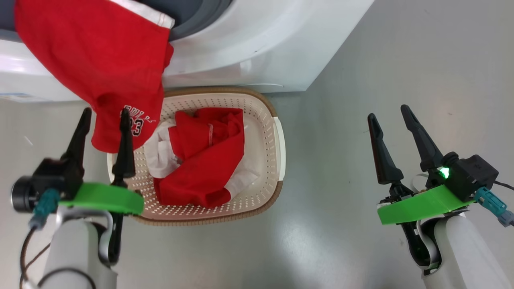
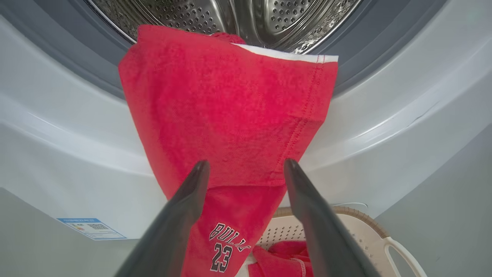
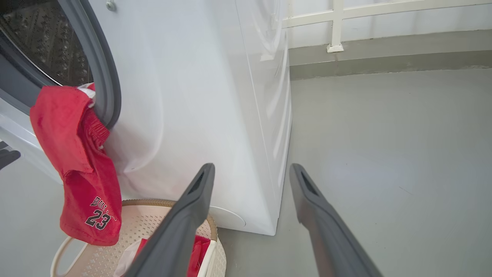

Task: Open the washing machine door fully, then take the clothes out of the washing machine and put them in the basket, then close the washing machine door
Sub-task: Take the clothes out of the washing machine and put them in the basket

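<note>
Red shorts (image 1: 92,68) hang out of the mouth of the washing machine (image 1: 257,44) at 11 o'clock in the head view. They are draped over the grey rubber ring (image 1: 200,16), white band up at the lip. The lower hem reads "BULLS" above "23" in black letters edged white. It dangles over the left rim of the basket (image 1: 261,132), which stands on the floor at the centre, just beside the machine's front, and holds red and white clothes (image 1: 204,160).

The left gripper (image 1: 105,113), at 8 o'clock, has its fingers spread apart on either side of that hem, clamping nothing. Whether they brush the cloth I cannot tell. The right gripper (image 1: 388,112), at 4 o'clock, is likewise spread wide and empty over the grey floor (image 1: 345,208), well apart from the basket.

In the left wrist view the studded steel drum (image 2: 230,15) is at 12 o'clock. A blue-and-white sticker (image 2: 91,227) with a QR code sits at 8 o'clock, its print too small to read.
</note>
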`<state>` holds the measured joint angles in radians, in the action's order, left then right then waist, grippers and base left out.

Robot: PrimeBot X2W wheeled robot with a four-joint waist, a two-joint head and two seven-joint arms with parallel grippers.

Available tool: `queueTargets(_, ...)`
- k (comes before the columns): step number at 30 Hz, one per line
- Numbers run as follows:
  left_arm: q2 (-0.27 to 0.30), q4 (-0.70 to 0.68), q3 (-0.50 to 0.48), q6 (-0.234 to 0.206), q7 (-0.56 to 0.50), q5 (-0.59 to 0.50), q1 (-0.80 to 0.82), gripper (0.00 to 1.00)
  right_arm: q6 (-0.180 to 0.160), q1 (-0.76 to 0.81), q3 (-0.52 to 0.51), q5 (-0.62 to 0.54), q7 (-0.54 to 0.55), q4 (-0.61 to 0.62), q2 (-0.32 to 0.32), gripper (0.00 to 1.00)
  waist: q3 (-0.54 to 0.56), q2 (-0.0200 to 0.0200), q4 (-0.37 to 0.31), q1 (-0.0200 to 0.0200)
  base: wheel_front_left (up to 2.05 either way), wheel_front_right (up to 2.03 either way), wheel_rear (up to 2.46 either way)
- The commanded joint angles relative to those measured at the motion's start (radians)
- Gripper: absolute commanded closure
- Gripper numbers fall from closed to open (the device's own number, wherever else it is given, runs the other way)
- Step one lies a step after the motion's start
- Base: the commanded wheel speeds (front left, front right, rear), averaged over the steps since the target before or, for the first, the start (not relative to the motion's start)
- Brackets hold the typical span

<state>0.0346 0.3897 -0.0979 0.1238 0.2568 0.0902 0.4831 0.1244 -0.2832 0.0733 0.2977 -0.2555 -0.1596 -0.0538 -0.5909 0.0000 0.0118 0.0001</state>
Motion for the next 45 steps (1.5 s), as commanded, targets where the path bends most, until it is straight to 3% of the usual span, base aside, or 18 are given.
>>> queueTargets(1, 0.021, -0.052, -0.037, 0.004, 0.005, 0.013, -0.053, 0.00, 0.006, 0.034, 0.020, -0.009, -0.006, 0.019, 0.004, 0.00, 0.008, 0.0000, 0.001, -0.0001, 0.00, 0.00, 0.00)
queueTargets(11, 0.017, -0.226, -0.047, 0.006, 0.005, 0.024, -0.183, 0.00, 0.006, 0.048, 0.015, -0.011, -0.006, 0.020, 0.004, 0.00, 0.023, 0.0000, 0.002, -0.0001, 0.00, 0.00, 0.00)
queueTargets(19, 0.016, -0.269, -0.039, 0.006, 0.005, 0.029, -0.204, 0.00, 0.006, 0.050, 0.013, -0.010, -0.006, 0.022, 0.004, 0.00, 0.022, 0.0000, 0.001, -0.0001, 0.00, 0.00, 0.00)
queueTargets(35, 0.018, -0.201, -0.028, 0.003, 0.005, 0.020, -0.095, 0.00, 0.006, 0.035, 0.013, -0.007, -0.006, 0.024, 0.004, 0.00, 0.009, 0.0000, 0.002, -0.0001, 0.00, 0.00, 0.00)
queueTargets(45, 0.020, -0.070, 0.066, 0.005, 0.005, -0.019, 0.067, 0.00, 0.006, 0.021, 0.018, -0.001, -0.006, 0.024, 0.004, 0.00, -0.007, 0.0000, -0.005, -0.0001, 0.00, 0.00, 0.00)
